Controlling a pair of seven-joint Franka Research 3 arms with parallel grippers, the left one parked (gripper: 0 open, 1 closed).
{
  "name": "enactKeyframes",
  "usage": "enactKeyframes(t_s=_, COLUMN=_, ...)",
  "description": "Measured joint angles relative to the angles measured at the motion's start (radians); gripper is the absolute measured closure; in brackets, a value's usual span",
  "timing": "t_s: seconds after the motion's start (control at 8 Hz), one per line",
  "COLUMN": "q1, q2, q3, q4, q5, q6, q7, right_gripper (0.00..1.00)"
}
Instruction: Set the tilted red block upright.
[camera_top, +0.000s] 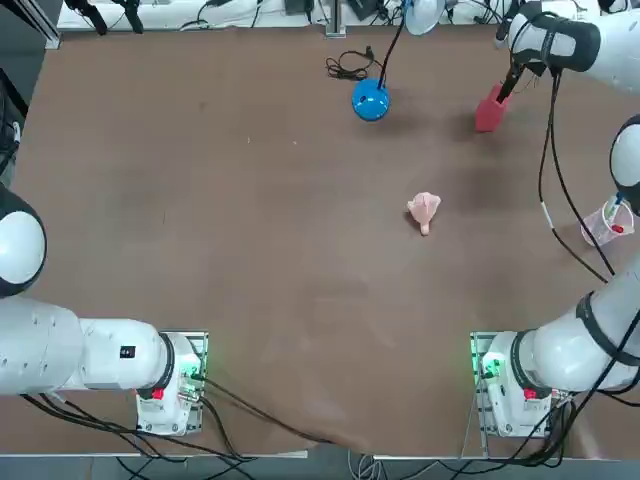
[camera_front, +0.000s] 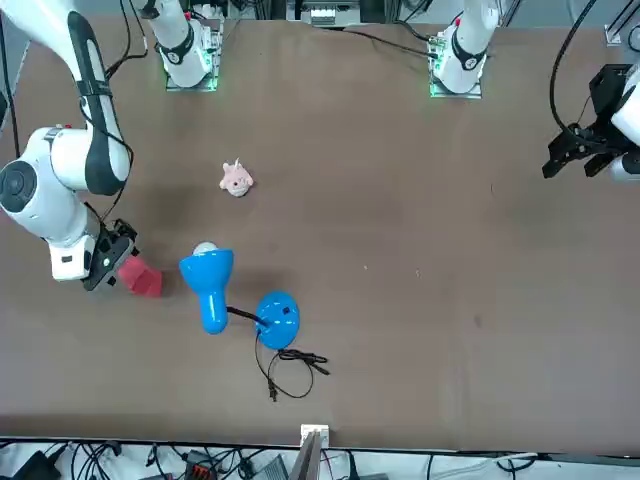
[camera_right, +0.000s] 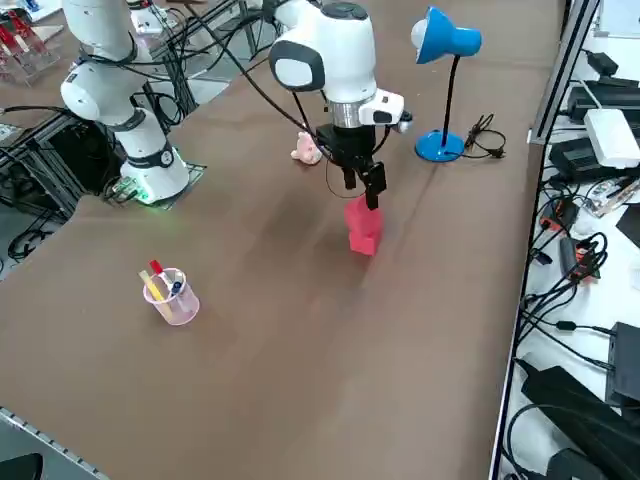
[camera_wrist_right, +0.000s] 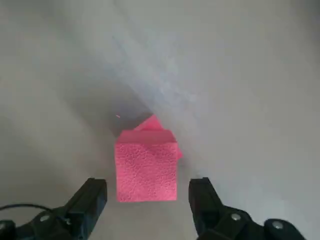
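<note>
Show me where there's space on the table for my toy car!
There's a big bare patch left of the pink lumpy toy, reaching toward the parked arm. Another lies between the pen cup and the red block. It's crowded where the right gripper hangs open above the block, and by the blue lamp with its coiled cord.

From my station I see the bench (camera_top: 250, 280): the lamp (camera_top: 370, 100) stands toward the far side, its coiled cable (camera_top: 350, 70) behind. Right of it, the right gripper (camera_wrist_right: 147, 184) hovers close by the block (camera_right: 364, 228). The toy (camera_top: 423, 208) lies nearer me; farther right, the cup (camera_right: 172, 303) holds pens (camera_right: 155, 289).
</note>
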Motion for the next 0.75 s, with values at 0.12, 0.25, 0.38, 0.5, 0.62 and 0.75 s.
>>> enactKeyframes(t_s=0.12, q1=0.0, q2=0.009, q3=0.001, q4=0.0, q5=0.0, q6=0.003, q7=-0.002, right_gripper=0.0)
enactKeyframes(t_s=0.25, q1=0.0, q2=0.018, q3=0.002, q4=0.0, q5=0.004, q6=0.008, q7=-0.002, right_gripper=0.0)
enactKeyframes(t_s=0.38, q1=0.0, q2=0.026, q3=0.002, q4=0.001, q5=0.018, q6=0.011, q7=-0.003, right_gripper=0.0)
enactKeyframes(t_s=0.5, q1=0.0, q2=0.033, q3=0.003, q4=0.003, q5=0.026, q6=0.012, q7=-0.003, right_gripper=0.0)
enactKeyframes(t_s=0.62, q1=0.0, q2=0.038, q3=0.003, q4=0.006, q5=0.028, q6=0.014, q7=-0.003, right_gripper=0.0)
enactKeyframes(t_s=0.75, q1=0.0, q2=0.042, q3=0.003, q4=0.007, q5=0.028, q6=0.016, q7=-0.004, right_gripper=0.0)
